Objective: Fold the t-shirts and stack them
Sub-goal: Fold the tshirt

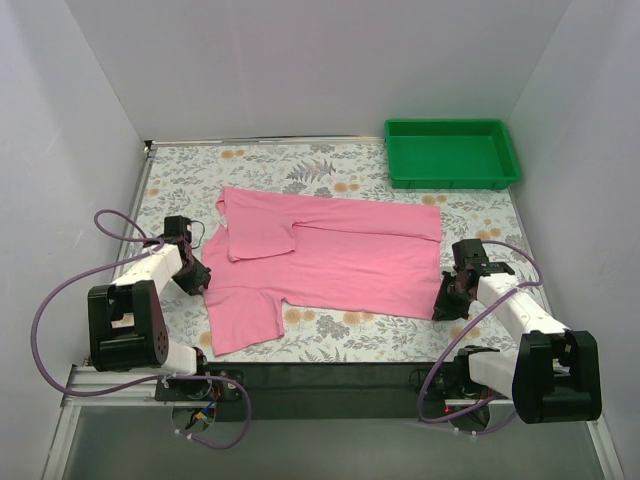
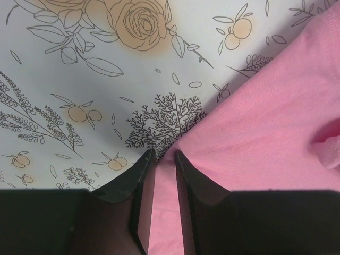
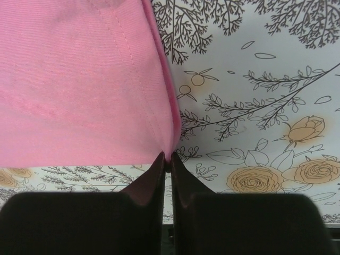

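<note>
One pink t-shirt [image 1: 340,260] lies spread on the floral table, collar to the left and hem to the right, with its far part folded over the body. My left gripper [image 1: 197,275] is at the shirt's left edge by the near sleeve. In the left wrist view its jaws [image 2: 164,154] stand narrowly apart with pink fabric [image 2: 265,122] between them. My right gripper [image 1: 443,305] is at the near right hem corner. In the right wrist view it [image 3: 167,156] is shut on the corner of the shirt [image 3: 79,79].
A green plastic tray [image 1: 450,152] stands at the far right corner, nothing in it. The floral tablecloth [image 1: 330,335] shows around the shirt. White walls close in the left, back and right sides.
</note>
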`<state>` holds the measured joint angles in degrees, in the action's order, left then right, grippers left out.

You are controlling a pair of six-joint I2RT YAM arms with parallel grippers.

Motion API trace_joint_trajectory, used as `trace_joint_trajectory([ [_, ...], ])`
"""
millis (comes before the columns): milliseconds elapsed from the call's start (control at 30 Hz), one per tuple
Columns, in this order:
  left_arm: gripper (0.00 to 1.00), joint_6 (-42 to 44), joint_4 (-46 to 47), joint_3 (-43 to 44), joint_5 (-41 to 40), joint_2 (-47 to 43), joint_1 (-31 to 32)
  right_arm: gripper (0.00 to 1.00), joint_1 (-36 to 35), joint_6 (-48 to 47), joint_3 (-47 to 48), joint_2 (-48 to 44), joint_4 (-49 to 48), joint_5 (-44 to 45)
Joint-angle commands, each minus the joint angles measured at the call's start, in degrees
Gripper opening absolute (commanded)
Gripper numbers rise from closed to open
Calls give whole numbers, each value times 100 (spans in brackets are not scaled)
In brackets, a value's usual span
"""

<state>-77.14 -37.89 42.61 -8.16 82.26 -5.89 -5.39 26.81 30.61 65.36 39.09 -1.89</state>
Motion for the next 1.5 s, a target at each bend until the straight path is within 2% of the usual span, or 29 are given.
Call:
trace_joint_trajectory([
  [0, 22, -55, 308, -271, 166, 159, 18, 9, -33, -70, -64, 99, 178, 119],
  [67, 21, -55, 317, -279, 175, 150, 18, 3, -41, -70, -55, 91, 178, 119],
  [200, 1, -64, 273, -244, 166, 185, 18, 1, -41, -140, -3, 47, 230, 136],
  [233, 0, -47, 265, -236, 166, 194, 18, 1, -33, -149, 15, 38, 248, 145],
  [467, 0, -81, -68, 45, 61, 106, 18, 1, -41, -307, 278, -76, 467, 163],
  [633, 0, -108, -473, 669, -71, 115, 18, 1, -33, -501, 849, -76, 740, 417],
  [900, 0, -152, -895, 1513, 60, 273, 18, 1, 3, -676, 1553, 292, 828, 330],
  [1467, 0, -99, -1431, 3182, 544, 1485, 18, 1, 301, -1125, 2792, 1505, 819, 233],
])
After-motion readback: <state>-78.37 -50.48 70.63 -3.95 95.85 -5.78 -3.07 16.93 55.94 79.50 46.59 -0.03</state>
